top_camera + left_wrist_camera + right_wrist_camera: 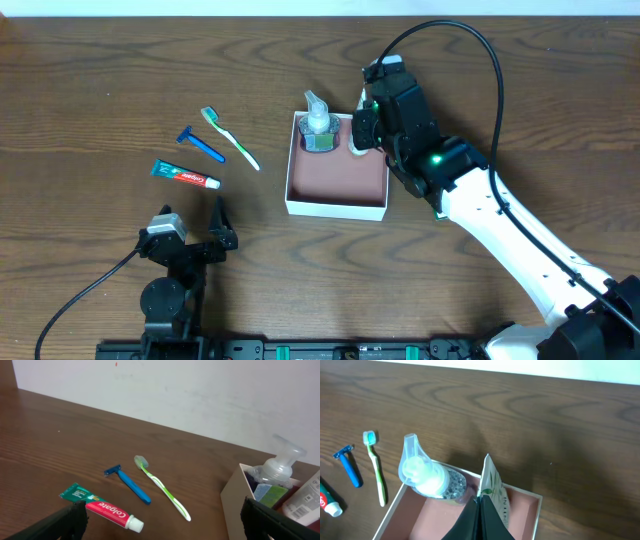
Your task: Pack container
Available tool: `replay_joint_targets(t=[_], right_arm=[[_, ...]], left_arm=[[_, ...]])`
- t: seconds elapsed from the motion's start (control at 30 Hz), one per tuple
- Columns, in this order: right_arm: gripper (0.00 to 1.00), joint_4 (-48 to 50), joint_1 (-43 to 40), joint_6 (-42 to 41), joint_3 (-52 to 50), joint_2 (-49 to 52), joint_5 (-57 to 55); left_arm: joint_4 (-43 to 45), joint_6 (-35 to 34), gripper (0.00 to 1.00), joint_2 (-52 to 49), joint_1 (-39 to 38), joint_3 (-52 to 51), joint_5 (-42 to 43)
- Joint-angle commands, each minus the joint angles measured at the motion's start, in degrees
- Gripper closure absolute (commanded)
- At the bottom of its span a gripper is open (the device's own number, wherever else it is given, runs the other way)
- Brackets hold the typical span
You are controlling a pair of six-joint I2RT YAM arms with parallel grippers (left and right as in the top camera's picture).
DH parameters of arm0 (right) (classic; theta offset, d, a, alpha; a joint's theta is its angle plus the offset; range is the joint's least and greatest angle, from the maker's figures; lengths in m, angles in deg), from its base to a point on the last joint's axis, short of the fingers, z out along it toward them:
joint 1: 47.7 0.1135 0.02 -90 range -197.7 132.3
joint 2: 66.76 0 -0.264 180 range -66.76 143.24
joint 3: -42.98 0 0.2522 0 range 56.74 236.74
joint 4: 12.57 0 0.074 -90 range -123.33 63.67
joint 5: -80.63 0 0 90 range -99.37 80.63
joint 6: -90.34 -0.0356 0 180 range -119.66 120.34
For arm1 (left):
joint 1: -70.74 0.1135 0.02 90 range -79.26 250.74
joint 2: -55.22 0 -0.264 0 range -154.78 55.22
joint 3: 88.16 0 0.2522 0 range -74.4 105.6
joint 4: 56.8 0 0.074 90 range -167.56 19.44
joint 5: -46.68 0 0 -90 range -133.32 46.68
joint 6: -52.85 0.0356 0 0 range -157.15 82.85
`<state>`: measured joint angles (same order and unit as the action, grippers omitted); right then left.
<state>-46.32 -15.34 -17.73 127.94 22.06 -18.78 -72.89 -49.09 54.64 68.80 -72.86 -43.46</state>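
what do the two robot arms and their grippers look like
The right arm has long white links ending in a black wrist block with green lights, and a thin black cable loops above it. The left arm is black with a grey wrist block and a trailing black cable. Both have black fingers.

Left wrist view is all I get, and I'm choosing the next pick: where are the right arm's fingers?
Observer: The right fingers are over the container's far right corner, closed on a green-white packet.
Operator: Does that arm block my approach?
Observer: Overhead, the right arm reaches in from the right; the container's left wall is uncovered.
Operator: Any room left?
Observer: Yes, the near half of the reddish-brown floor is bare.
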Motion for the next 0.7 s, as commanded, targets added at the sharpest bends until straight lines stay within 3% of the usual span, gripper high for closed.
replay_joint_targets(t=[0.0,0.5,0.63,0.67], right_arm=[[0.99,1.4,-1.2,1.4,2.0,0.5,0.5],[0.96,4.3,-1.2,1.4,2.0,4.7,2.4],[0.44,4.8,-1.2,1.7,2.0,4.7,2.4],[0.36,5.0,-1.2,2.1,2.0,4.7,2.4]], left_arm=[[-1.9,0.5,0.02,0.2,0.3,-1.3,-0.6],[-1.9,0.5,0.02,0.2,0.3,-1.3,-0.6],[-1.9,0.5,0.02,0.2,0.3,-1.3,-0.6],[-1.9,0.5,0.02,0.2,0.3,-1.3,-0.6]])
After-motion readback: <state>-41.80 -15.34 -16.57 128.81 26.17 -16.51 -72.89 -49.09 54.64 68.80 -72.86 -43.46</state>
